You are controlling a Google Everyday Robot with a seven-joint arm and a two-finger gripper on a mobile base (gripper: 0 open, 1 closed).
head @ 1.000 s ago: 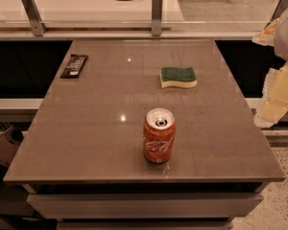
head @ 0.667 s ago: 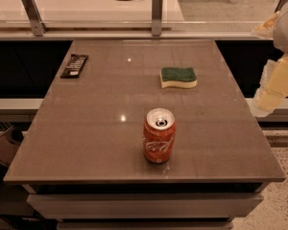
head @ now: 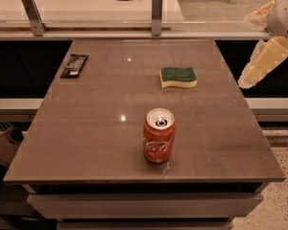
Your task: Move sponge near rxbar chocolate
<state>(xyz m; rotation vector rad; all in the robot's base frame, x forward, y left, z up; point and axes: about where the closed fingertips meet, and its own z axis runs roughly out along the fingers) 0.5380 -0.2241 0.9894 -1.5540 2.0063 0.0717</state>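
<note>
Fingers spread wide on the gripper: two pale, cream-coloured, blocky pieces, one angled up, the other slanting down, with nothing between them. The gripper hangs off the right side of the table, level with its far half and touching nothing.

On to the sponge: it lies flat on the far right part of the table, a rough dark green top over soft pale yellow foam, its edges cut in a gentle wave. Across at the far left corner lies the rxbar chocolate, thin, flat and rectangular in a black wrapper with small pale lettering, well apart from the sponge. Nearer the front stands the soda can, upright, orange-red with a shiny silver lid, its tab opening showing.

That tabletop is smooth, brown-grey and glossy, with small bright glints of light on it.
</note>
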